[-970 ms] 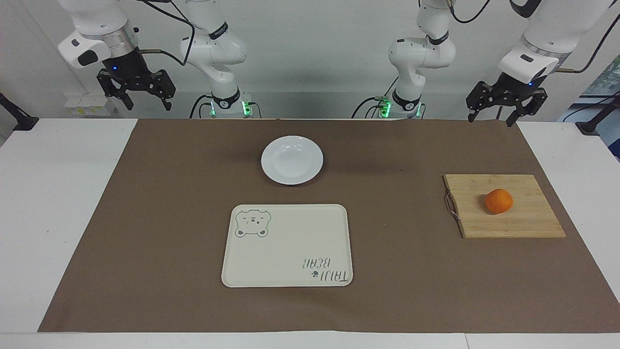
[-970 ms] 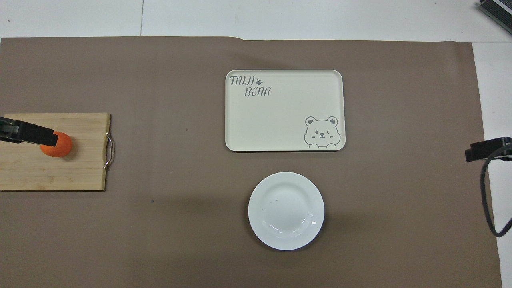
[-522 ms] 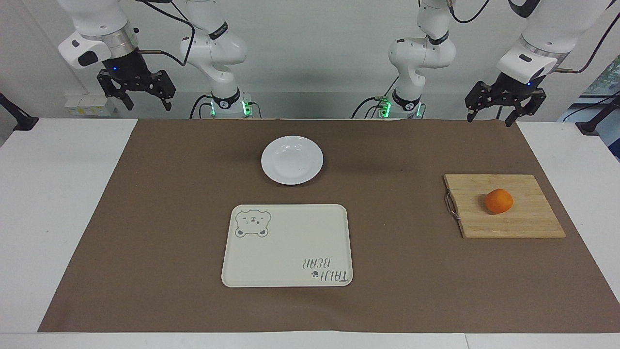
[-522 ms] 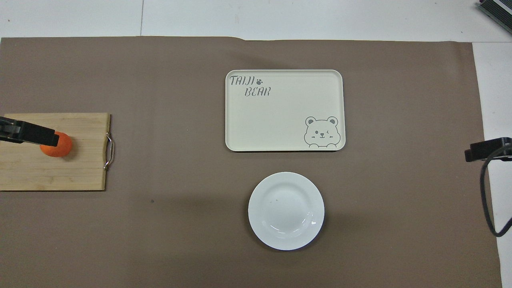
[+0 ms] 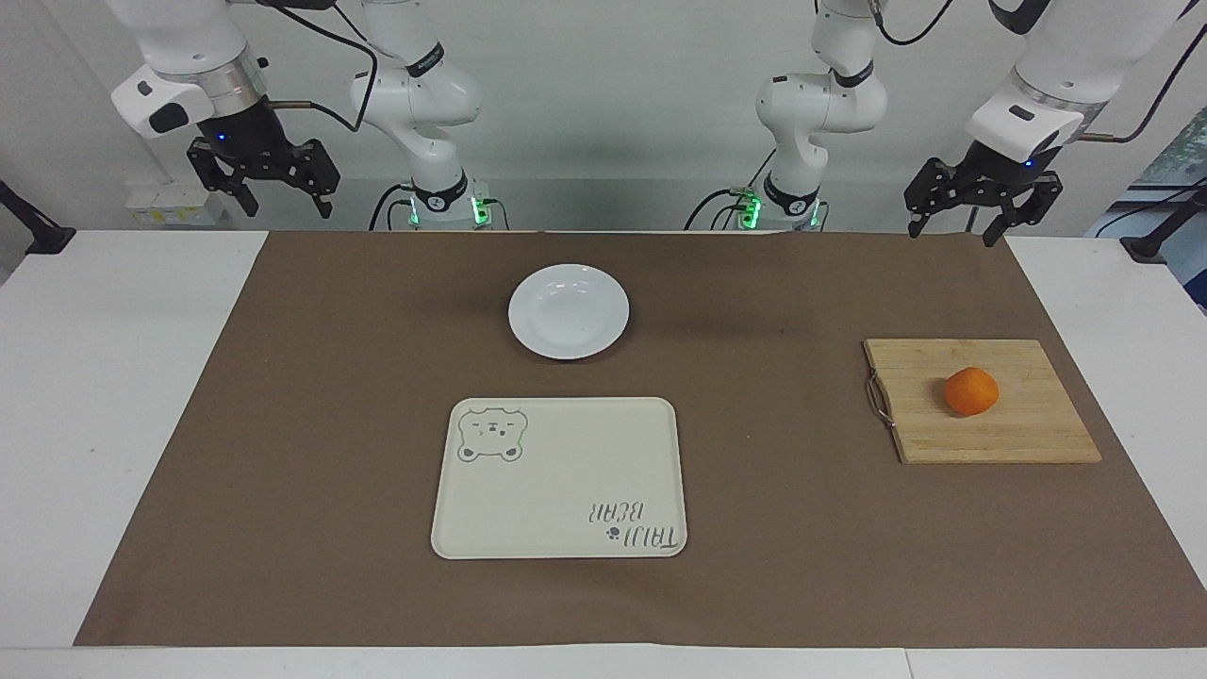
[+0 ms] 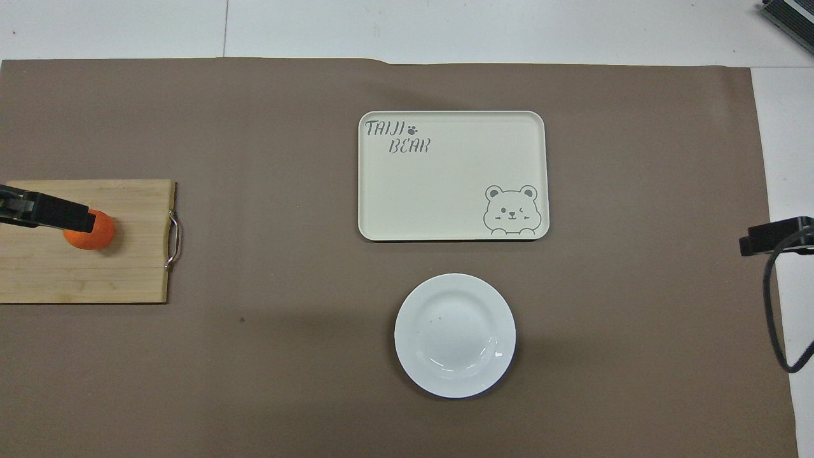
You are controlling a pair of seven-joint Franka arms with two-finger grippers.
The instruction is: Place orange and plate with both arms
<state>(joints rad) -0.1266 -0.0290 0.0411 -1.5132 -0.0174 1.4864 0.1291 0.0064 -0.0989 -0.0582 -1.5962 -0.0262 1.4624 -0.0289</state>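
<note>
Orange (image 5: pixel 971 391) sits on a bamboo cutting board (image 5: pixel 981 434) toward the left arm's end of the surface (image 5: pixel 132 396). White plate (image 5: pixel 569 311) lies on the brown mat (image 5: pixel 311 424), nearer to the robots than the cream bear tray (image 5: pixel 559 477), just apart from it. Left gripper (image 5: pixel 958 224) hangs raised at its own end, fingers spread, holding nothing. Right gripper (image 5: pixel 286 195) hangs raised at its own end of the surface, fingers likewise spread and empty.
</note>
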